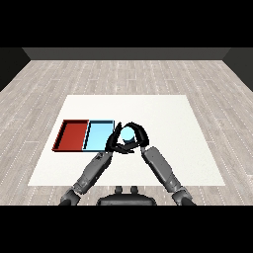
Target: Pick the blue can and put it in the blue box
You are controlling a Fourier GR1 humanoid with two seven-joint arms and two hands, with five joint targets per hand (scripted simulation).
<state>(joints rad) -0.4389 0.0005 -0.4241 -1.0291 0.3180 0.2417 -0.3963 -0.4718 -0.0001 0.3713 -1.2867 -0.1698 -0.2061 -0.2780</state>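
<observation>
Head view: both grey forearms rise from the lower corners and meet just right of the two trays, near the middle of the white table (163, 113).
Blue can: a small light blue cylindrical can (128, 133) sits between the two black hands, just beside the right edge of the light blue tray, at about 3 o'clock from it; only its pale top and upper side show, and whether it rests on the table or is lifted cannot be told.
Right hand: the black right hand (139, 134) curls over and around the can from 3 o'clock, its fingers arched across the top and wrapping the can's far side.
Left hand: the black left hand (114, 141) sits at 9 o'clock from the can, overlapping the blue tray's right rim, fingers curved in toward the can; whether they touch it cannot be told.
Light blue tray: a shallow rectangular light blue tray (98, 136) lies at 9 o'clock from the can.
Red tray: a shallow rectangular red tray (71, 135) touches the blue tray's left side, at 9 o'clock from it.
Floor: grey wood planks (44, 84) surround the table.
</observation>
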